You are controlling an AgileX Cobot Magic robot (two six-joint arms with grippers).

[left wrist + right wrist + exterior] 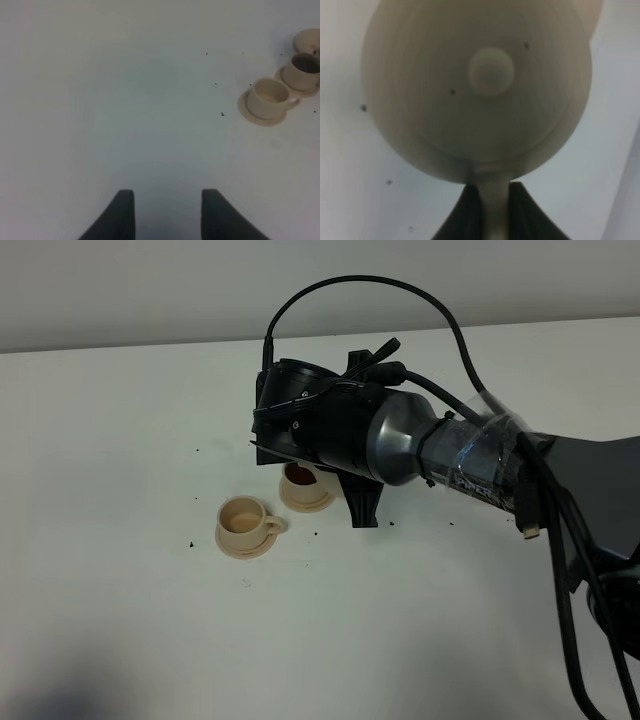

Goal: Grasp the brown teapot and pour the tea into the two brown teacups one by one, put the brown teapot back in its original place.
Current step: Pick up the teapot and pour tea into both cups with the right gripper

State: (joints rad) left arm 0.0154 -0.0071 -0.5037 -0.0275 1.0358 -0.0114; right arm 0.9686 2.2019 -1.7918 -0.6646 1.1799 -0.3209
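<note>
Brown teapot (pixel 476 90) is being pinched by its thin handle between the right gripper (pixel 491 202) jaws, so swivelling and spilling beyond them is arguably being risked.

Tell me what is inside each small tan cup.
The small pale tan cup beneath the black robot arm holds dark liquid, its rim partly covered by the arm in the high view. The matching cup beside it shows only a pale, apparently empty interior.
</note>
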